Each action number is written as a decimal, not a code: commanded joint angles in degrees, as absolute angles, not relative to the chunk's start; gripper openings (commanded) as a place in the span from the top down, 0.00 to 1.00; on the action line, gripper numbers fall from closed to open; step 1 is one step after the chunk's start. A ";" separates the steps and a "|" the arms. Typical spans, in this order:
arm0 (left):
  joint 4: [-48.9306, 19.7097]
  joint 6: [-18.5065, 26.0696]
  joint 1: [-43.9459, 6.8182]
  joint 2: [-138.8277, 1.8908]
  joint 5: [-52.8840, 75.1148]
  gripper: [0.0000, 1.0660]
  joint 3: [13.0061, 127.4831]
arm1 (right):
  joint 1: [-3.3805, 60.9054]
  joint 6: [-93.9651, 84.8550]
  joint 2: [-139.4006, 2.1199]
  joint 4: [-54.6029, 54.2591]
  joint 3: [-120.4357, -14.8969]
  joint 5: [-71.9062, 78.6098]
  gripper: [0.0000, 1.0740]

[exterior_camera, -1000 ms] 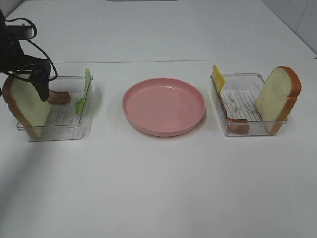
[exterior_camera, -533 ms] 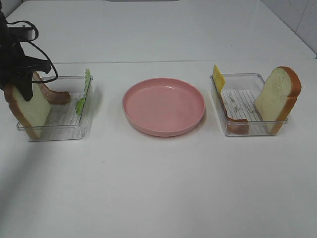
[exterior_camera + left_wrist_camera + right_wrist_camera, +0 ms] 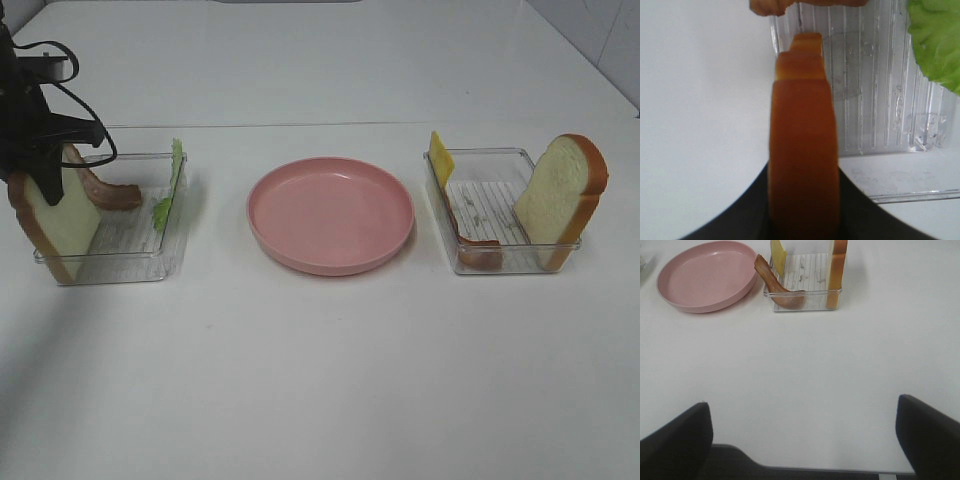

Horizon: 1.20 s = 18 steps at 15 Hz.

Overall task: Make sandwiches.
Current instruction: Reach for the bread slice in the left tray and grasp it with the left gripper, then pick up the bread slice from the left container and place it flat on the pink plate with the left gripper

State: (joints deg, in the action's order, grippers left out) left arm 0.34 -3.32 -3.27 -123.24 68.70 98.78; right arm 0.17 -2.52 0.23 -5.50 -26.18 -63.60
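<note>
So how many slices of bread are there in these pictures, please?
2. One bread slice stands in the left tray, gripped at its top by the left gripper; the other bread slice leans in the right tray. No further slice shows.

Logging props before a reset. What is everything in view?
Table: one, white, beneath everything.
Plate: one, pink, centre.
Left tray: one, clear, left of the plate.
Right tray: one, clear, right of the plate.
Left bread slice: one, white with orange-brown crust, upright at left tray's left end.
Right bread slice: one, same colours, upright in right tray.
Lettuce: one, green, left tray.
Left bacon: one, brown, left tray.
Right bacon: one, brown, right tray.
Cheese: one, yellow, right tray.
Left gripper: one, black, shut on left bread slice.
Right gripper: one, black, open over the table.
</note>
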 commanded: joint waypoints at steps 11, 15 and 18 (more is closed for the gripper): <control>-8.14 -5.44 -3.44 -106.28 73.40 1.00 98.84 | 0.06 -2.69 1.95 -5.61 -25.95 -63.20 0.10; -23.32 0.86 -9.40 -104.34 70.36 1.00 100.50 | 0.06 -2.69 1.95 -5.61 -25.95 -63.20 0.10; -25.38 0.46 -17.88 -112.99 69.10 1.00 108.12 | 0.06 -2.69 1.95 -5.67 -25.95 -63.20 0.10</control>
